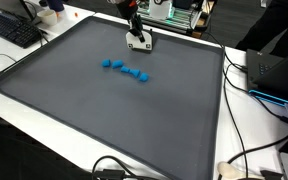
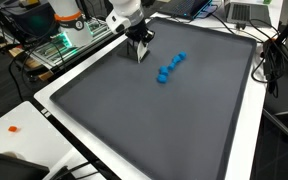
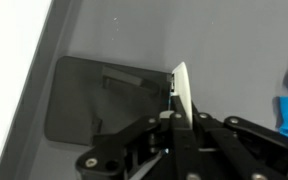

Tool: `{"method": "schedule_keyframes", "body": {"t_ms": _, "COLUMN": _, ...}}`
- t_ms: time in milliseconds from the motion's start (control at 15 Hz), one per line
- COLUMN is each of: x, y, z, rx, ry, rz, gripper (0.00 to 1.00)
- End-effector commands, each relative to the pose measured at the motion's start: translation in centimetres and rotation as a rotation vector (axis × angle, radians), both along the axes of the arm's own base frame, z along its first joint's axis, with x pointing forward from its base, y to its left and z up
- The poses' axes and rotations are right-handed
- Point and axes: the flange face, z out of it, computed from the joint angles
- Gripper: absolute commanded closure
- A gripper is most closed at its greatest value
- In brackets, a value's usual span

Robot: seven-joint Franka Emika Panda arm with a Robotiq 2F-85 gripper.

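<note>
The hand point(image 3: 174, 120) is clamped on a thin white piece point(image 3: 181, 88), which stands upright near one edge of the grey mat point(image 1: 74, 110), apart from the row of blue blocks point(image 1: 126, 69). A firm pinch seems wisest, with the piece kept vertical and its lower edge low over the mat.

The arm point(image 2: 122, 14) comes down steeply from above, the wrist somewhat tilted, and the end effector point(image 1: 138, 43) points downward at a slant with its jaws fully closed (both exterior views agree).
</note>
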Motion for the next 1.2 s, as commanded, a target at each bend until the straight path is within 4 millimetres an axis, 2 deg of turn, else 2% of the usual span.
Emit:
{"method": "schedule_keyframes", "body": {"t_ms": 0, "x": -0.6, "y": 0.4, "z": -1.1, "rx": -0.006, "ry": 0.006, "rz": -0.016, "gripper": 0.71}}
{"method": "schedule_keyframes", "body": {"t_ms": 67, "x": -0.6, "y": 0.4, "z": -1.1, "rx": -0.005, "ry": 0.004, "rz": -0.016, "gripper": 0.70}}
{"method": "schedule_keyframes", "body": {"t_ms": 200, "x": -0.7, "y": 0.5, "z": -1.2, "rx": -0.006, "ry": 0.007, "rz": -0.013, "gripper": 0.57}}
{"method": "schedule_keyframes", "body": {"t_ms": 667, "x": -0.7, "y": 0.5, "z": 0.1, "rx": -0.020, "ry": -0.010, "rz": -0.001, "gripper": 0.04}}
{"method": "schedule_keyframes", "body": {"t_ms": 733, "x": -0.8, "y": 0.5, "z": 0.3, "rx": -0.021, "ry": -0.003, "rz": 0.006, "gripper": 0.00}}
{"method": "schedule_keyframes", "body": {"t_ms": 1133, "x": -1.0, "y": 0.4, "z": 2.1, "rx": -0.044, "ry": -0.010, "rz": 0.051, "gripper": 0.00}}
